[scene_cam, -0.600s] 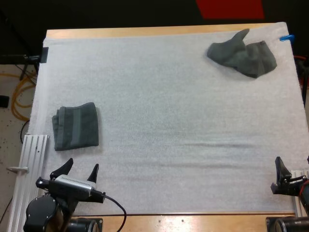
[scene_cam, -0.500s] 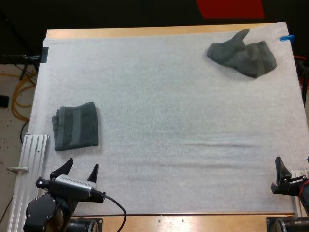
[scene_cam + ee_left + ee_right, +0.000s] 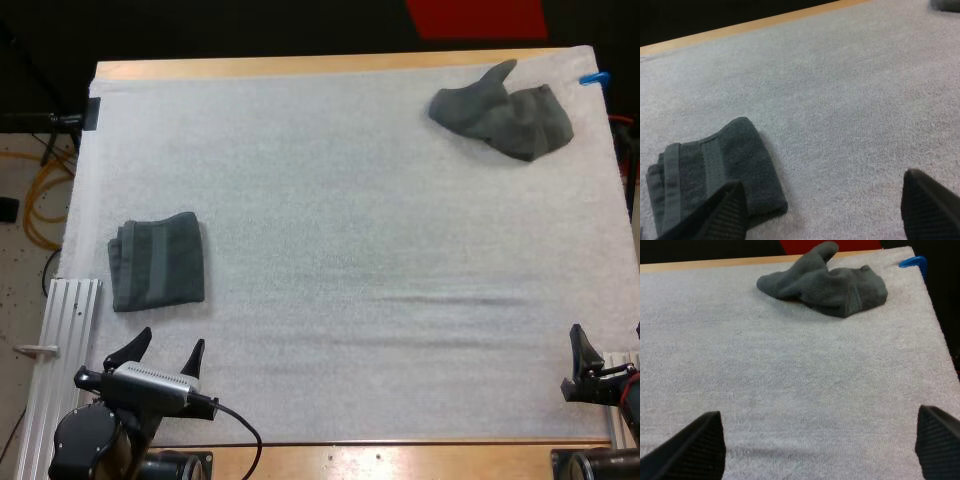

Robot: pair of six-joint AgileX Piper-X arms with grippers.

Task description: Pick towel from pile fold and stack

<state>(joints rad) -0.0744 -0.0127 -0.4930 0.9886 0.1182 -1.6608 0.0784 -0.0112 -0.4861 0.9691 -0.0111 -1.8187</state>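
Left gripper [image 3: 168, 345] sits at the lower left of the high view, fingers spread wide and holding nothing. Right gripper [image 3: 817, 412] sits at the lower right edge, fingers likewise wide apart and empty. The folded towel [image 3: 157, 261] lies flat at the left side of the white mat [image 3: 350, 250], just beyond the left gripper and untouched. The crumpled towel [image 3: 503, 122] lies at the upper right of the mat near the far edge, one corner peaked upward, well apart from both grippers and the folded towel.
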